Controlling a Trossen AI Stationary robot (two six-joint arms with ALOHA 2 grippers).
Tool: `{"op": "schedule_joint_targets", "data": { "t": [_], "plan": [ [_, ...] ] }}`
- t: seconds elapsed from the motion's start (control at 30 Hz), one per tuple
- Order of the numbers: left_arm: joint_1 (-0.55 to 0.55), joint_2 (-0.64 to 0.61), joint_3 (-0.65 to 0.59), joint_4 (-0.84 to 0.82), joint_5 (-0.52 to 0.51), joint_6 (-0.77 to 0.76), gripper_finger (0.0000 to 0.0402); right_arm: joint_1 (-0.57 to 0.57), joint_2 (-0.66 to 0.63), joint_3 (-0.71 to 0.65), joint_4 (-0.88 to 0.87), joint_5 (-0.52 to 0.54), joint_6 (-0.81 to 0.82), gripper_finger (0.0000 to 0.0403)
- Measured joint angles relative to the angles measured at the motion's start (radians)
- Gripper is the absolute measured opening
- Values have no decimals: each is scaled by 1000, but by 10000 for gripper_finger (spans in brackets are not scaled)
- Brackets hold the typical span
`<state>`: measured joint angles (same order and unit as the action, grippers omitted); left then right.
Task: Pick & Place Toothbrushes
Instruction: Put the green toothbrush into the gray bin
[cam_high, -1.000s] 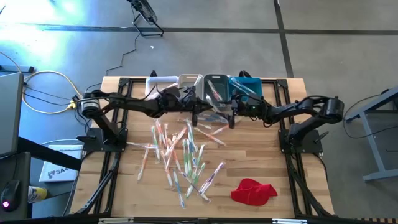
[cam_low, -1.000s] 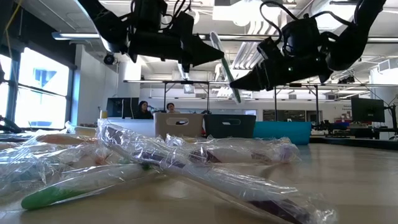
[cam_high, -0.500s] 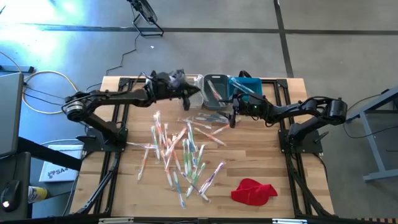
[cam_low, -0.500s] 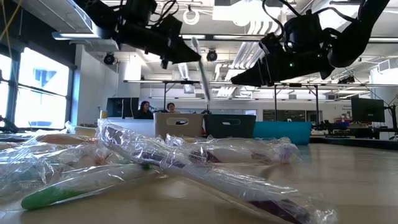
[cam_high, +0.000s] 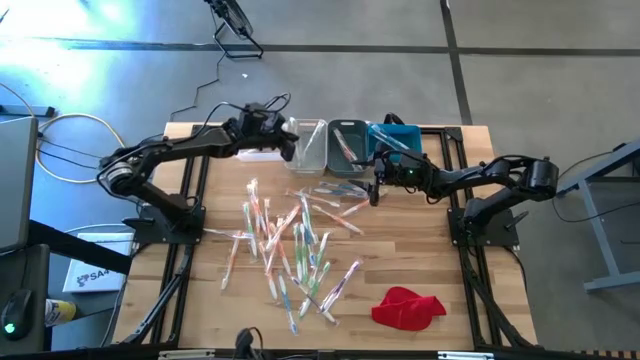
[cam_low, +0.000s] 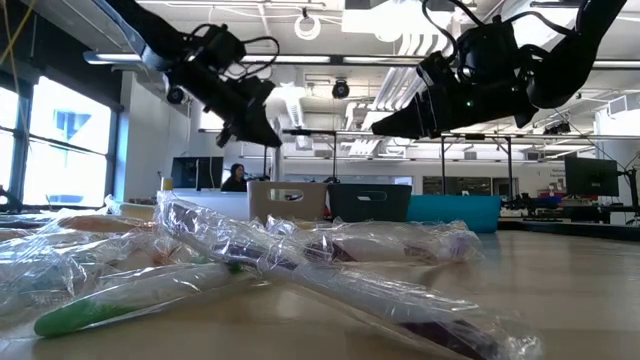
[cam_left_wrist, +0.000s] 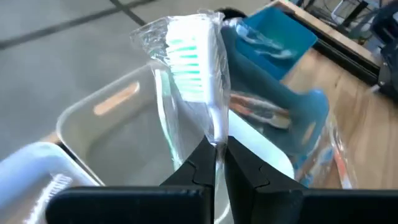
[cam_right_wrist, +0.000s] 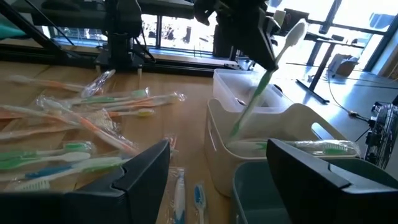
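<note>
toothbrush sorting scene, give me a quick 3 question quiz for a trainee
1. True or false: the left gripper is shut on a wrapped toothbrush.
2. The right gripper is: A) open and empty B) shut on the red cloth.
3. Fill in: the held toothbrush's bristles are white and ____.

Key: 1 true. 2 A. 3 green.

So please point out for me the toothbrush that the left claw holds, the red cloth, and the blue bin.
held toothbrush (cam_left_wrist: 198, 65), left wrist view, on its bristle head
red cloth (cam_high: 408, 307), high view, on the middle of the cloth
blue bin (cam_high: 402, 137), high view, on its rim
</note>
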<state>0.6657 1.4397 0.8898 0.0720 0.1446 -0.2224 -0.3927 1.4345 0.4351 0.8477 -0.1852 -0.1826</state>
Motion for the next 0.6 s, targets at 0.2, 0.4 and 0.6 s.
{"op": "schedule_joint_targets", "data": {
  "t": [0.2,0.4,0.6],
  "plan": [
    [2,67,1,12,3,-29,12,0,0,0,0,0,-2,262],
    [2,120,1,61,3,-48,17,0,1,0,0,0,-4,262],
    [2,135,1,67,-60,-45,61,0,1,0,-3,0,-5,261]
  ]
}}
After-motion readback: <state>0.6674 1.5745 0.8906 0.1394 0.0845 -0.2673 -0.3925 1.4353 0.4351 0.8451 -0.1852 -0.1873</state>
